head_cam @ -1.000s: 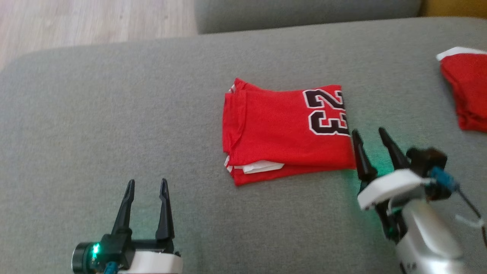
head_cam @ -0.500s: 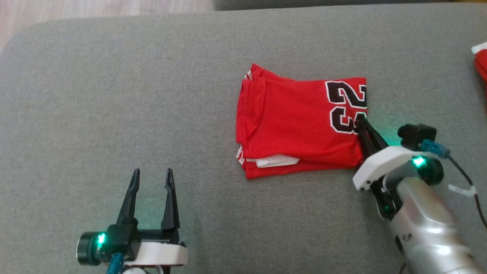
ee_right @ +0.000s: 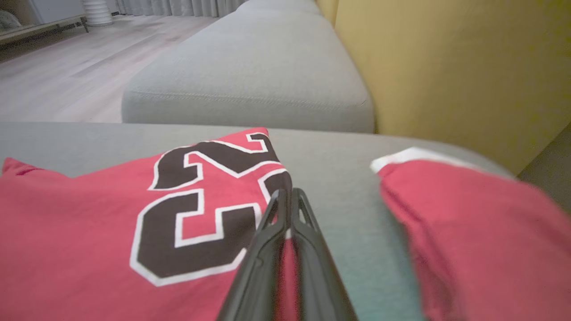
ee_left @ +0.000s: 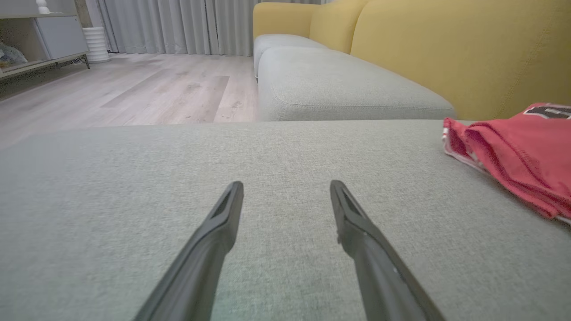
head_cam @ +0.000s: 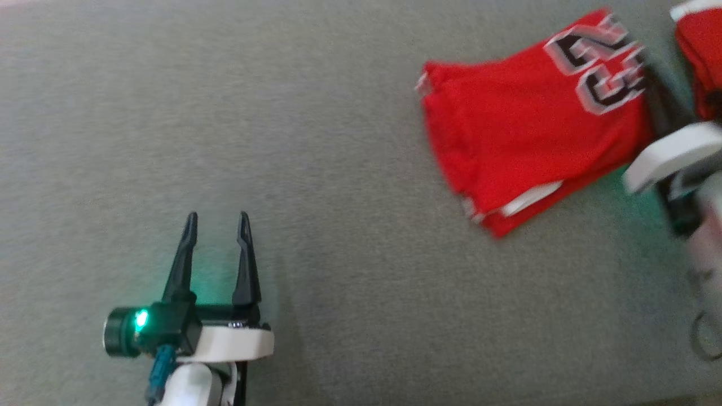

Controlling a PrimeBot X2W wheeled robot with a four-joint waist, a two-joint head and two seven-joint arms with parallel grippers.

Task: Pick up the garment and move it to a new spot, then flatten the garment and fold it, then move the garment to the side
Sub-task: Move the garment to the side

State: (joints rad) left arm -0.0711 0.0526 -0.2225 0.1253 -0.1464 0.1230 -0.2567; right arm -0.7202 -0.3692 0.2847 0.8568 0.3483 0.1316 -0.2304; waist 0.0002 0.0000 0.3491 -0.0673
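The garment [head_cam: 524,129] is a folded red mesh jersey with black, white-outlined numerals, lying tilted on the grey sofa cushion [head_cam: 282,141] at the upper right. My right gripper [head_cam: 651,84] is shut on its right edge beside the numerals. The right wrist view shows both fingers pressed together [ee_right: 287,192] on the red fabric [ee_right: 89,232]. My left gripper [head_cam: 218,220] hovers open and empty over bare cushion at the lower left, well apart from the garment. Its spread fingers [ee_left: 286,185] show in the left wrist view, with the garment [ee_left: 517,151] off to the right.
A plainer folded red garment [head_cam: 699,51] with a white strip lies just right of the held edge [ee_right: 468,223]. The yellow sofa backrest [ee_right: 446,67] rises behind it. A second grey cushion [ee_left: 334,89] and wooden floor [ee_left: 134,89] lie beyond.
My right gripper closed on the garment's right edge. The garment now lies tilted and nearer the plainer red garment. The head view shifted; the left gripper stayed open.
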